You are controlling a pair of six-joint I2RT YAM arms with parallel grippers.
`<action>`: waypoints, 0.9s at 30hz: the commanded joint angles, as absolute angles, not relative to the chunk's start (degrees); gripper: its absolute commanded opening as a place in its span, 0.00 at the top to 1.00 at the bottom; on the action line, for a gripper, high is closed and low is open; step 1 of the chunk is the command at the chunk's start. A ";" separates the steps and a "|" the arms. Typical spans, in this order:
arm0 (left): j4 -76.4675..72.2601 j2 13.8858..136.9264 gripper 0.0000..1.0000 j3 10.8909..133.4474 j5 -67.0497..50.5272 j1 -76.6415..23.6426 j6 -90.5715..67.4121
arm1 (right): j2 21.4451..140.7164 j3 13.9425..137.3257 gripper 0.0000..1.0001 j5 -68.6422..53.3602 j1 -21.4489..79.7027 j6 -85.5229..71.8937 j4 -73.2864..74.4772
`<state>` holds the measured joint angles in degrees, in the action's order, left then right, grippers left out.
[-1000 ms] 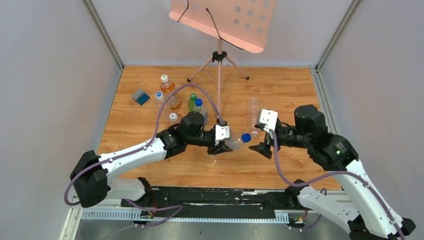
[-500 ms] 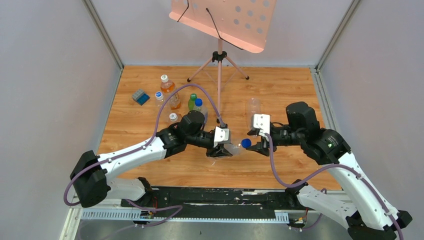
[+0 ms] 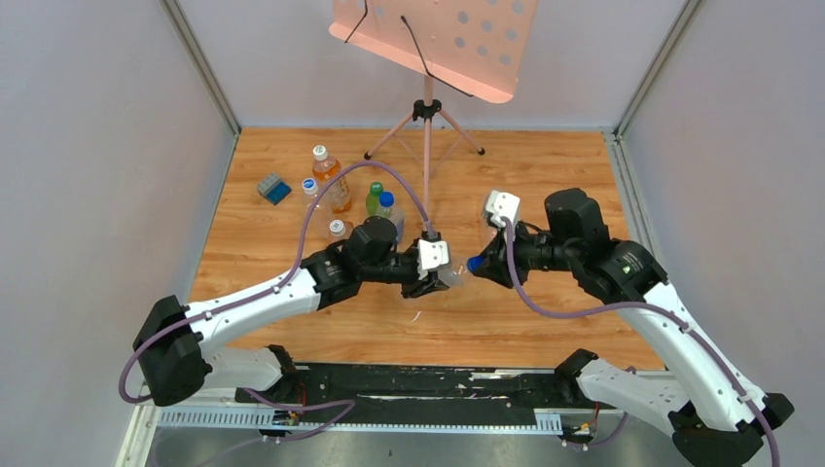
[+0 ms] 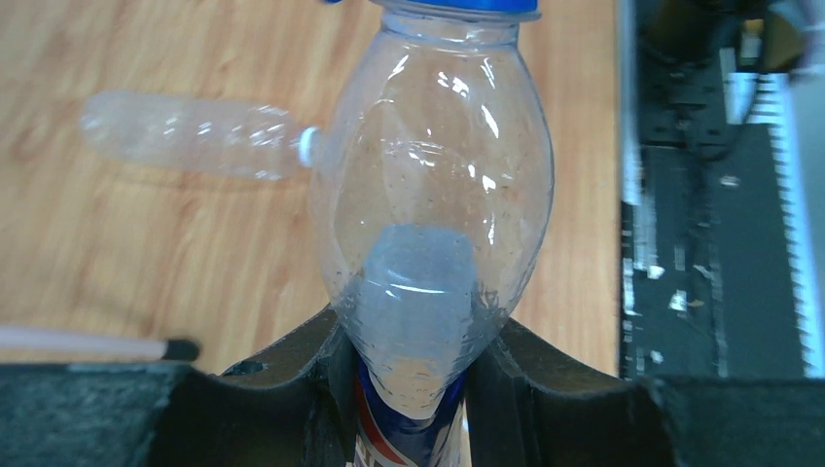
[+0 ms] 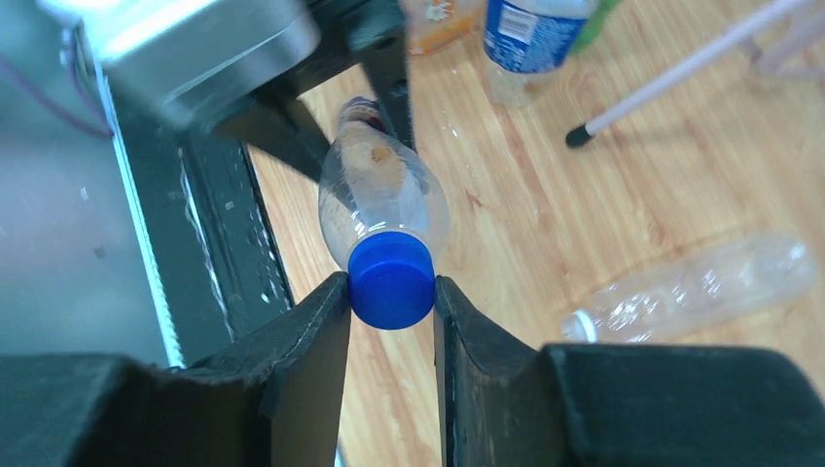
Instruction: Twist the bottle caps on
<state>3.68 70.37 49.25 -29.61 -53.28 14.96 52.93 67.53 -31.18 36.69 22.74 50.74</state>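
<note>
Blue cap point(image 5: 391, 280) sits on the neck of a clear bottle point(image 5: 381, 199), pinched between the two fingers of the right tool point(image 5: 391, 292), which press on its sides. The left tool point(image 4: 413, 345) is clamped on the lower body of the same bottle and holds it sideways above the counter point(image 3: 545, 165), between the two arms and near the counter's middle. How far the cap is threaded on cannot be told. The right wrist view shows the cap whole, with both fingers touching it. The left wrist view cuts it off at the top edge, leaving only a blue rim, but shows the bottle's belly and a blue label strip down between the fingers. From above the cap is just a small blue spot where the tools meet, and the contact is too small to judge. A second bottle point(image 4: 185, 136) lies flat on the wood beyond the held one. Both wrist views show it, but it cannot be made out from above. Far and left of the left arm stands a cluster of bottles point(image 3: 340, 195), one with a white cap point(image 3: 319, 152), and a blue-grey block point(image 3: 273, 188) lies just beside them. A music stand point(image 3: 426, 117) straddles the far middle on its tripod. Grey walls close the left and right sides. Bare wood shows between the tools and the near edge and to the right of the right arm.
</note>
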 commanded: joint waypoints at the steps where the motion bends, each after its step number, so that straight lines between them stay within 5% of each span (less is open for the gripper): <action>1: -3.51 69.35 0.93 50.53 -7.77 -56.92 12.47 | 57.01 71.86 1.00 -19.29 36.72 -6.71 46.60; 6: -7.14 70.22 0.92 48.80 9.57 -64.33 18.69 | 58.14 72.17 0.99 -12.40 36.56 -33.99 47.05; 11: -10.10 70.90 0.92 47.72 15.30 -67.78 22.36 | 57.53 72.08 0.96 -11.76 36.22 -43.79 46.70; 17: -6.37 69.51 0.96 47.37 10.11 -66.05 18.78 | 53.84 72.98 0.44 -16.13 36.21 -14.45 45.76; 27: 3.85 66.66 0.94 49.54 -26.96 -56.56 18.92 | 45.56 68.14 0.38 -31.49 36.30 28.60 49.82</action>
<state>0.32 68.86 47.09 -8.69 -57.30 17.76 46.41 69.49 -21.15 35.92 8.62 48.66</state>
